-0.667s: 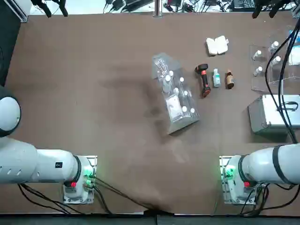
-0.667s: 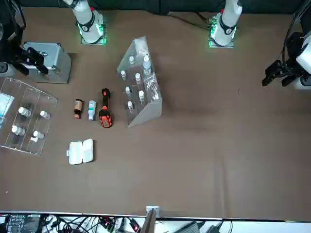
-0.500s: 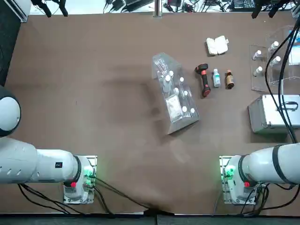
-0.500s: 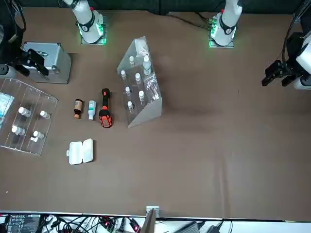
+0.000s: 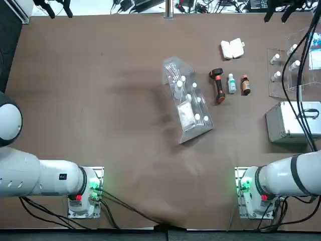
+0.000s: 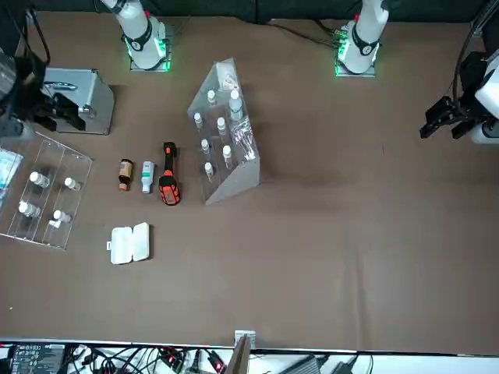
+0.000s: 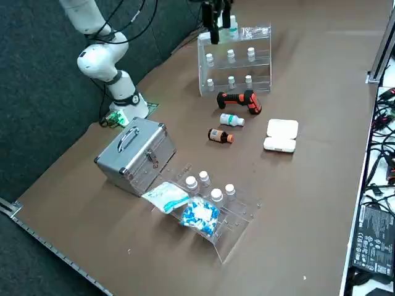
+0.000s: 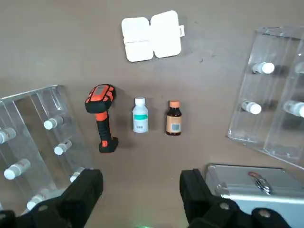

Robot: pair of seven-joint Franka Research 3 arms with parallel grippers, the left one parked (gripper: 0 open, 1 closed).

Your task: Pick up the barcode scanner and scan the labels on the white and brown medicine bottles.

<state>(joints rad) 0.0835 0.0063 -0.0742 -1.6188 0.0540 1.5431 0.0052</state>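
Observation:
The black barcode scanner (image 5: 217, 85) (image 8: 100, 118) with its red-orange end lies on the brown table beside a clear vial rack. Next to it lies the whitish bottle (image 5: 231, 83) (image 8: 140, 115) with a greenish band, then the amber-brown bottle (image 5: 245, 85) (image 8: 173, 118). All three lie flat, side by side and apart. My right gripper (image 8: 141, 190) (image 6: 66, 115) (image 7: 218, 31) hangs high above the table, off to the side of them near the metal case. It is open, with nothing between its fingers (image 8: 85, 190).
A white clamshell box (image 5: 232, 48) lies beyond the bottles. A silver metal case (image 5: 288, 123) stands near the right arm's side. One clear vial rack (image 5: 185, 100) sits mid-table. A second rack (image 7: 213, 203) with vials and blue-white packets lies by the case.
My right gripper has drifted a little toward the scanner and bottles. Nothing on the table has moved.

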